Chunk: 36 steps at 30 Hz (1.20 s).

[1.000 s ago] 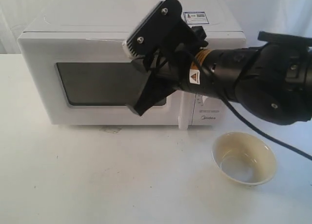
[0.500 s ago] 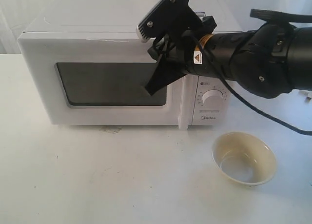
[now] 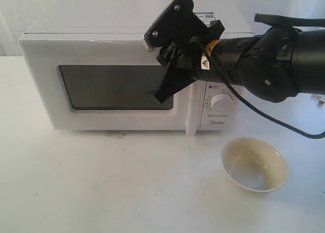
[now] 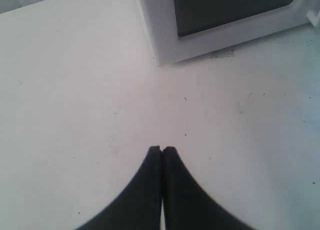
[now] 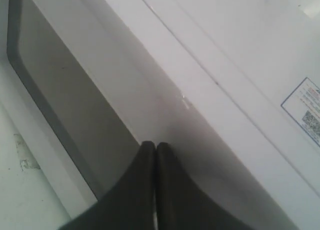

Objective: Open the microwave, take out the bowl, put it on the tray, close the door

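Observation:
The white microwave (image 3: 127,30) stands at the back with its door (image 3: 45,80) shut. The white bar handle (image 3: 191,111) is right of the dark window (image 3: 111,88). The cream bowl (image 3: 254,164) sits on the table in front of the dial panel, apart from both grippers. My right gripper (image 3: 156,95) is shut and empty, its tip hovering before the window's upper right corner. In the right wrist view, that gripper (image 5: 151,145) points at the door's top edge. My left gripper (image 4: 162,149) is shut over bare table, off the microwave's (image 4: 165,39) front corner. No tray is in view.
A round dial (image 3: 222,100) shows below the right arm (image 3: 274,65), whose black cable (image 3: 284,124) hangs above the bowl. Stickers (image 3: 205,17) lie on the microwave top. A small scuff (image 3: 118,135) marks the white table in front of the door.
The right arm has drawn back to the right, uncovering the dial; its shut tip stayed near the window's right side. The bowl has stayed put.

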### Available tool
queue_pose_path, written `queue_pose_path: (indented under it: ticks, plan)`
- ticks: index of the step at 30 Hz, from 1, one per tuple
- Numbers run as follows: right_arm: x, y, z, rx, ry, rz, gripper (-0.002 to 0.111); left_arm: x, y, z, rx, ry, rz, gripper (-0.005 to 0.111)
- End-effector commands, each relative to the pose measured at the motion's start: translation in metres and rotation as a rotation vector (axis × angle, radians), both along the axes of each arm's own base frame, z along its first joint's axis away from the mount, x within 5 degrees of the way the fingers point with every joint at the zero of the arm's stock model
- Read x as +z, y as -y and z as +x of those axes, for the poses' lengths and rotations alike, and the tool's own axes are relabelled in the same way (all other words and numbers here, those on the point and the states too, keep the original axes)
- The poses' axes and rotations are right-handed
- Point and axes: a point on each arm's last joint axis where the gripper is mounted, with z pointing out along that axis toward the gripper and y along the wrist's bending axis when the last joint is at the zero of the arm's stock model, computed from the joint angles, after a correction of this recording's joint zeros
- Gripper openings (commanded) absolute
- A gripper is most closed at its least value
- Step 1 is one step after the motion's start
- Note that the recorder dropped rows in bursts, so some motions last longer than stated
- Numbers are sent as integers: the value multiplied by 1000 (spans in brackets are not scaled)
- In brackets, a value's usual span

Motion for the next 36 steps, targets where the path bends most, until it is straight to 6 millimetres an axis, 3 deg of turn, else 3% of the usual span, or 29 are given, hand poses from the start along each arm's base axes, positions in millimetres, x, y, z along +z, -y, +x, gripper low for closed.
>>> queue_pose_path:
  ticks: [1, 5, 15, 28, 36]
  plan:
    - [10, 3, -12, -6, -28, -44, 0, -5, 1, -5, -11, -61, -2, 0]
    - [25, 10, -33, -43, -99, -64, 0, -5, 1, -5, -11, -61, -2, 0]
    - [77, 32, -70, -137, -91, 156, 0, -5, 1, -5, -11, -61, -2, 0]
    - [88, 37, -76, -126, -37, 157, 0, -5, 1, -5, -11, -61, -2, 0]
    - [96, 51, -97, -123, 3, 158, 0, -6, -2, -5, 12, -62, 20, 0]
